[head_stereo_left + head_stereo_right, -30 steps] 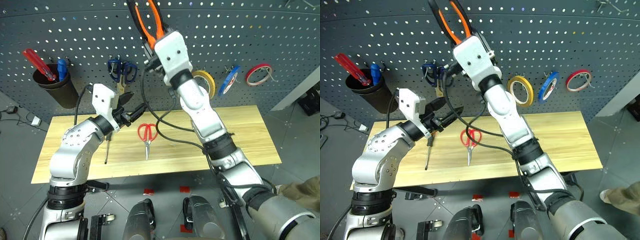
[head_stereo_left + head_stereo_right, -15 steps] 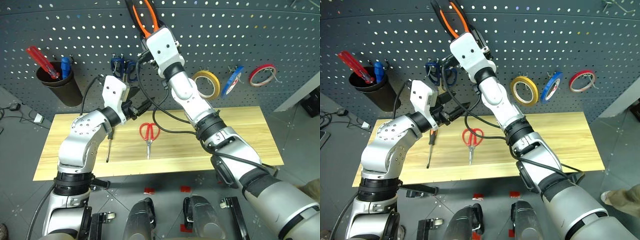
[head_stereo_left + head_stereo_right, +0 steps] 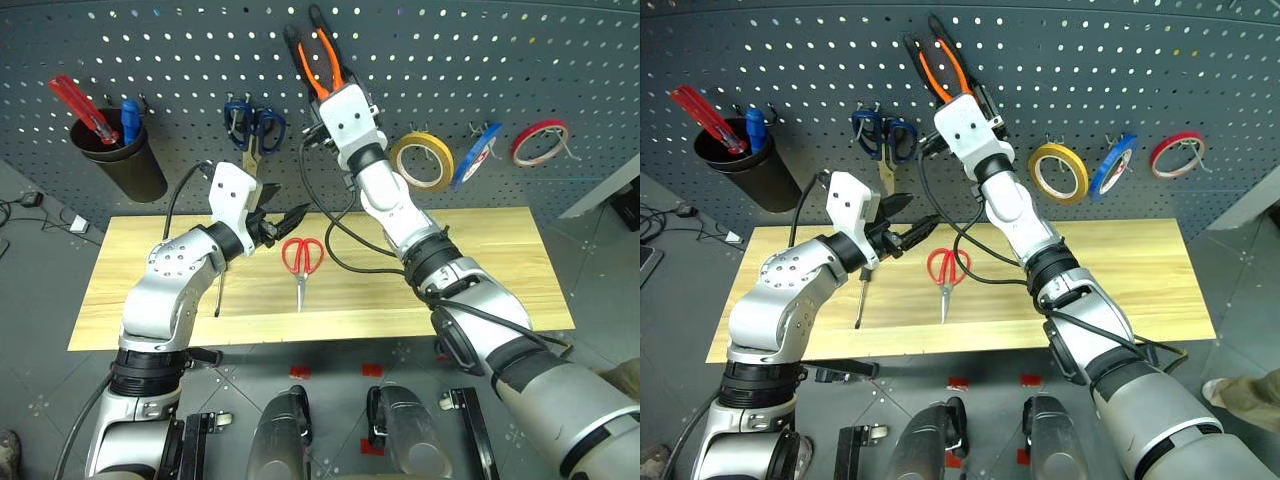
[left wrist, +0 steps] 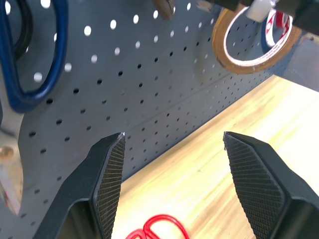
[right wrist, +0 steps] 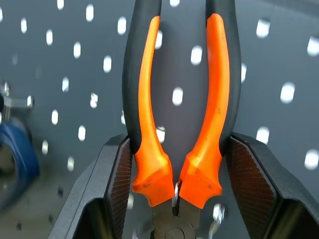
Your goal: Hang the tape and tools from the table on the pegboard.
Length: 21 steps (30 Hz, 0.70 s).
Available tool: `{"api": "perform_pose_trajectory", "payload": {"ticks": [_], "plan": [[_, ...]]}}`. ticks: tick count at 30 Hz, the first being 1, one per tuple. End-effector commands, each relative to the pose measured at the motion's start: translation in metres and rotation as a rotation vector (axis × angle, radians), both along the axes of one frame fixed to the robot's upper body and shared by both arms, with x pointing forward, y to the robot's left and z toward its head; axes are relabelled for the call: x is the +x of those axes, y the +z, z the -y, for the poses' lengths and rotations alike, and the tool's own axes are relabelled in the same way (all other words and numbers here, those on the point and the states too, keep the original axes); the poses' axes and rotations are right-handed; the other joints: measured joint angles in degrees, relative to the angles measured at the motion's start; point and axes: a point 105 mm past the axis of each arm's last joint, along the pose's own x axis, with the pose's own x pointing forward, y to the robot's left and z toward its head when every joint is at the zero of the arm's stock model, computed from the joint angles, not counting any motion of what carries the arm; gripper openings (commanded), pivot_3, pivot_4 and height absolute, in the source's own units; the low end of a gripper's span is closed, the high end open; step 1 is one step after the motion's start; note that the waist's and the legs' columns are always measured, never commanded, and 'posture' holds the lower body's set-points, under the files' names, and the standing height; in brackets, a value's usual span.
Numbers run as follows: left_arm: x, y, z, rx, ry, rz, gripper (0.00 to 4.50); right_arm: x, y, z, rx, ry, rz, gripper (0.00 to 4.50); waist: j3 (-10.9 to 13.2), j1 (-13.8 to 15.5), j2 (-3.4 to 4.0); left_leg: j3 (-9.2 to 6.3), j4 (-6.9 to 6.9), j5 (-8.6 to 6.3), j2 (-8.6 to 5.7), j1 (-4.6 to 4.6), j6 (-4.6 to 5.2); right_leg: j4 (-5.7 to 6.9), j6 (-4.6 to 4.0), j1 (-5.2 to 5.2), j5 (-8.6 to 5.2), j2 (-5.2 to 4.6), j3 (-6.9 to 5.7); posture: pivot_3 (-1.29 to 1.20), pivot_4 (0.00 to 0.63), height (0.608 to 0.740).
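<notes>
Pliers (image 3: 318,62): your right gripper (image 3: 340,98) has them clamped near the pivot, handles pointing up against the pegboard (image 3: 420,70); in the right wrist view both pads press the orange grips from outside
Step in hand: hanging the pliers, judged from how you hold them high on the board between the blue scissors (image 3: 252,125) and the tape (image 3: 421,161)
Right jaws: closed on the pliers, held apart only by the width of the handles
Left gripper (image 3: 908,236): you carry nothing in it; the fingers stand apart, hovering over the table (image 3: 480,270) just left of the red scissors (image 3: 301,262)
Tape: already on a hook on the board, right of the pliers, beside a blue ring (image 3: 477,154) and a red ring (image 3: 538,143)
Still on the table: red scissors near the middle; screwdriver (image 3: 861,298) lying partly under your left forearm
Hook for the pliers: I cannot tell from these views which hook you are aiming at, or whether the handles are over one yet
Next move calls for: bring the gap between the handles over a free hook, settle the pliers until the hook bears them, and only then let the fingers part; loosen early and they will likely drop to the table
After that: your left gripper is well placed for the red scissors
</notes>
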Motion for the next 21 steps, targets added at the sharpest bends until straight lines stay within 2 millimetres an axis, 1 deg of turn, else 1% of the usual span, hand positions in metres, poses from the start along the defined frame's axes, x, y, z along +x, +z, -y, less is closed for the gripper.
{"api": "perform_pose_trajectory", "payload": {"ticks": [1, 5, 8, 10, 11, 13, 14, 16, 18, 21], "plan": [[-0.005, 0.003, 0.005, 0.005, -0.014, 0.038, 3.29, 0.009, -0.004, 0.016, 0.093, -0.046, -0.084, 2.52, 0.0, 0.19, 0.0, 0.0, 0.0, 0.0, 0.01, 0.01, 0.0, 0.02, 0.0, 0.0, 0.0, 0.0, -0.01, -0.08, 0.343, 0.74], [-0.006, -0.002, 0.005, -0.001, -0.009, 0.025, 3.29, 0.014, -0.016, 0.021, 0.138, -0.062, -0.173, 2.52, 0.01, 0.58, 0.01, 0.0, 0.08, 0.06, 0.0, 0.07, 0.06, 0.24, 0.0, 0.01, 0.0, -0.03, 0.01, -0.09, 0.34, 0.74], [-0.005, -0.007, 0.005, -0.017, -0.004, 0.006, 3.29, 0.014, -0.025, 0.023, 0.166, -0.052, -0.23, 2.52, 0.01, 0.69, 0.0, -0.01, 0.07, 0.16, 0.0, 0.16, 0.09, 0.3, -0.15, 0.06, 0.11, -0.05, 0.0, -0.1, 0.337, 0.74], [-0.005, -0.01, 0.005, -0.031, 0.001, -0.01, 3.29, 0.013, -0.029, 0.023, 0.172, -0.045, -0.253, 3.26, 0.01, 0.84, -0.01, -0.04, 0.06, 0.2, 0.0, 0.18, 0.09, 0.31, -0.18, 0.08, 0.16, -0.05, -0.03, -0.11, 0.334, 0.74], [-0.005, -0.012, 0.005, -0.04, 0.0, -0.021, 3.29, 0.012, -0.031, 0.023, 0.171, -0.038, -0.267, 3.48, 0.0, 0.86, -0.01, -0.04, 0.06, 0.2, 0.0, 0.19, 0.09, 0.31, -0.18, 0.1, 0.17, -0.05, -0.02, -0.11, 0.331, 0.74], [-0.005, -0.014, 0.005, -0.05, 0.003, -0.03, 3.29, 0.01, -0.034, 0.022, 0.169, -0.028, -0.288, 4.21, 0.02, 0.85, -0.01, -0.01, 0.03, 0.2, -0.02, 0.19, 0.09, 0.3, -0.18, 0.08, 0.17, -0.06, 0.0, -0.12, 0.329, 0.74], [-0.005, -0.015, 0.004, -0.051, 0.014, -0.033, 3.46, 0.01, -0.036, 0.021, 0.164, -0.021, -0.303, 4.5, 0.05, 0.8, -0.01, 0.0, 0.0, 0.2, -0.02, 0.17, 0.09, 0.28, -0.18, 0.06, 0.18, -0.07, 0.0, -0.12, 0.329, 0.74], [-0.004, -0.017, 0.003, -0.057, 0.027, -0.043, 3.84, 0.008, -0.039, 0.021, 0.167, -0.014, -0.331, 4.5, 0.12, 0.71, 0.0, 0.01, -0.02, 0.2, -0.01, 0.09, 0.09, 0.24, -0.18, -0.03, 0.17, -0.06, -0.01, -0.12, 0.327, 0.74], [-0.001, -0.022, 0.0, -0.061, 0.065, -0.059, 4.44, 0.004, -0.041, 0.025, 0.174, 0.0, -0.35, 4.5, 0.12, 0.51, 0.0, 0.02, -0.05, 0.2, 0.0, 0.01, 0.09, 0.12, -0.19, -0.08, 0.16, -0.06, -0.04, -0.13, 0.325, 0.74], [0.003, -0.028, -0.004, -0.063, 0.126, -0.084, 4.48, -0.011, -0.043, 0.028, 0.157, 0.057, -0.365, 4.5, 0.12, 0.5, 0.0, 0.05, -0.19, 0.19, 0.02, -0.03, 0.08, -0.16, -0.18, -0.08, 0.16, -0.03, -0.05, -0.13, 0.322, 0.74]]}}
